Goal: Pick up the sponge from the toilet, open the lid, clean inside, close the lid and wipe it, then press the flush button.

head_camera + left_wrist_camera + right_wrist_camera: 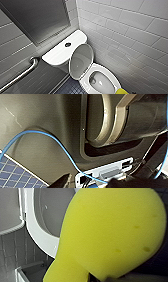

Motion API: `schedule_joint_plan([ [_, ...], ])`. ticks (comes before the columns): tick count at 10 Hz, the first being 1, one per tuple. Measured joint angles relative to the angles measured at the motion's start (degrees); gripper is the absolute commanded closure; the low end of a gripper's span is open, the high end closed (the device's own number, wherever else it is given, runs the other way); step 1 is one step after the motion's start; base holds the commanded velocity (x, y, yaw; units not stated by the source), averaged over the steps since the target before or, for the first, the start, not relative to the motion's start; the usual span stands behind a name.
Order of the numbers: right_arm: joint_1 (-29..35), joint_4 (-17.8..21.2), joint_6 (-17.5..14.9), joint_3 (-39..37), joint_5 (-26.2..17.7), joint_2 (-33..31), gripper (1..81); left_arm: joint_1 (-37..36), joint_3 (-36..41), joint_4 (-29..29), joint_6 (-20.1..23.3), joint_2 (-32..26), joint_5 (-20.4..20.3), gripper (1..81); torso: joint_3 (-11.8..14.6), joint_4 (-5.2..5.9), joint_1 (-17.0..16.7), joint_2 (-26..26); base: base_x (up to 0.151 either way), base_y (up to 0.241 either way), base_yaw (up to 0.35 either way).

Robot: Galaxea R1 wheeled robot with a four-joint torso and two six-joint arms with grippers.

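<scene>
The toilet (106,71) is sitting in the corner of a tiled room, running from the centre of the head view down toward the lower right. The lid (81,61) is standing raised just below centre, leaning back against the tank with its inner side facing the camera. The bowl is lying open below it, grey inside the white seat ring. The flush button (67,44) is sitting on the flat tank cover (56,55), a little left of centre.

The sponge (121,91) is showing as a bright yellow patch at the bottom edge, right of centre, just beside the front of the seat ring. In the right wrist view the sponge (112,235) is looming large and close, with the seat ring (37,235) and the open bowl beyond it. The right jaws are shut on the sponge's handle. A dark bit of them is peeking out at the foam's edge, and the foam is hiding the rest.

A steel grab bar (20,76) is slanting across the lower left. A dull metal panel (37,17) is filling the upper left, and pale wall tiles (130,37) are covering the right. Dark blue floor tiles (68,88) are showing at the bottom. In the left wrist view a blue cable (50,140) is arcing across the robot's grey body. The left jaws are parted wide.
</scene>
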Motion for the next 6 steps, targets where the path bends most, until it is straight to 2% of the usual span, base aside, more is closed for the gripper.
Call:
schedule_joint_plan([
  [1, 1.3, 0.0, 0.1, 0.8, -0.3, 0.1, 81.1, 0.0, 0.0, 0.0, 0.0, 0.0, -0.1, 1.0, 0.0, 0.00, 0.0, 0.0, 0.000, 0.000, 0.000],
  [3, 8.0, 0.0, 0.2, 2.0, -0.4, 1.3, 81.1, 0.0, 0.0, 0.0, 0.0, 0.0, -0.2, 1.0, 0.0, 0.00, 0.0, 0.0, 0.000, 0.000, 0.000],
  [6, 15.1, 0.1, 1.6, 0.8, -2.6, 7.3, 81.1, 0.0, 0.0, 0.0, 0.0, 0.0, -0.2, 1.0, 0.0, 0.00, 0.0, 0.0, 0.000, 0.000, 0.000],
])
